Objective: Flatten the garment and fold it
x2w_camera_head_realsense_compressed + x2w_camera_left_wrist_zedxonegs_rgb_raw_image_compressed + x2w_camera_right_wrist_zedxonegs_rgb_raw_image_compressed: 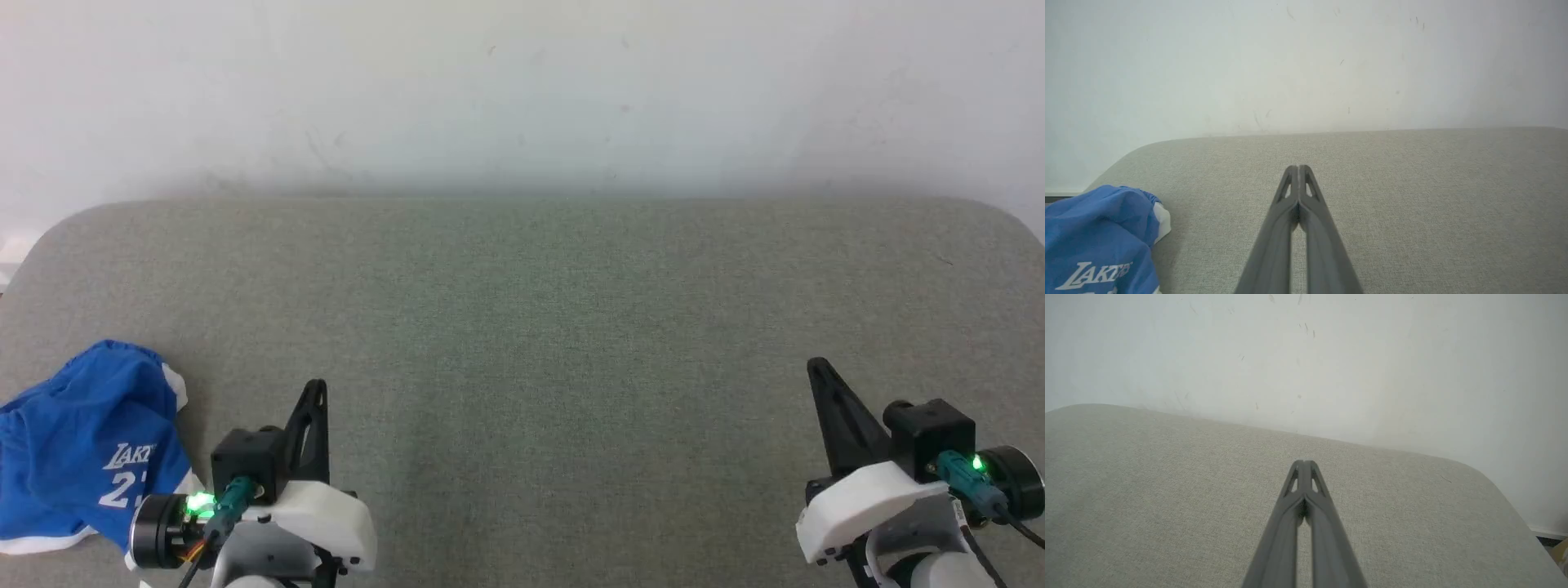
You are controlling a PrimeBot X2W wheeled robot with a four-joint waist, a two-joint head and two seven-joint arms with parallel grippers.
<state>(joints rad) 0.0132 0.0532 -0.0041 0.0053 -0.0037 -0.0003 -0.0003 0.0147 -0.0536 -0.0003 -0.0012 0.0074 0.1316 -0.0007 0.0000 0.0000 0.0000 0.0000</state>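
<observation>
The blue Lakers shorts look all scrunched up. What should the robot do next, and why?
Probably the left gripper should open and swing left toward the blue Lakers shorts. They lie crumpled at the grey padded surface's left edge, and that gripper is shut, empty and just beside them.

The garment (77,441), royal-blue shorts with white trim and white lettering, is lying crumpled in a heap at the near left of the grey surface.
</observation>
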